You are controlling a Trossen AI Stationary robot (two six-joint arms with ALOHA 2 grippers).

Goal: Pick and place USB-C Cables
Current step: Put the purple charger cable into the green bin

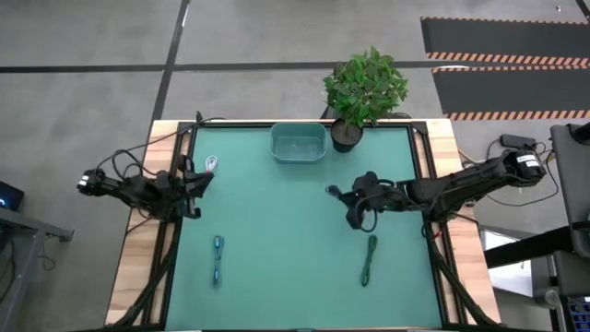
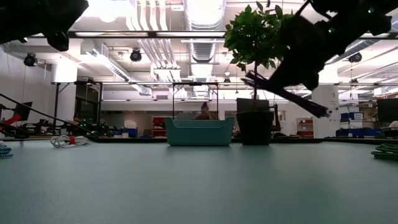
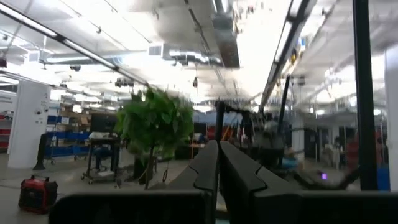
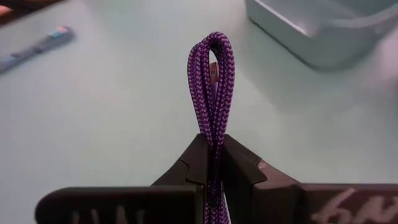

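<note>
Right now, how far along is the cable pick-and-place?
Done: nothing visible; the teal bin looks empty from above. In hand: the right gripper is shut on a purple braided cable, held above the mat right of centre. Left: the white cable near the left arm, the blue cable and the green cable lie on the mat. The left gripper waits shut at the left edge.

A potted plant [image 1: 364, 90] with broad green leaves stands in a dark pot at the far edge of the green mat [image 1: 295, 267], just right of the teal bin; wooden table edges [image 1: 136, 267] show on either side of the mat; beyond the table lies grey floor with dark lines; two black strips with orange-striped borders [image 1: 502, 41] lie on the floor past the plant; in the low view, ceiling ducts [image 2: 202, 18] and shelving fill the room behind.
</note>
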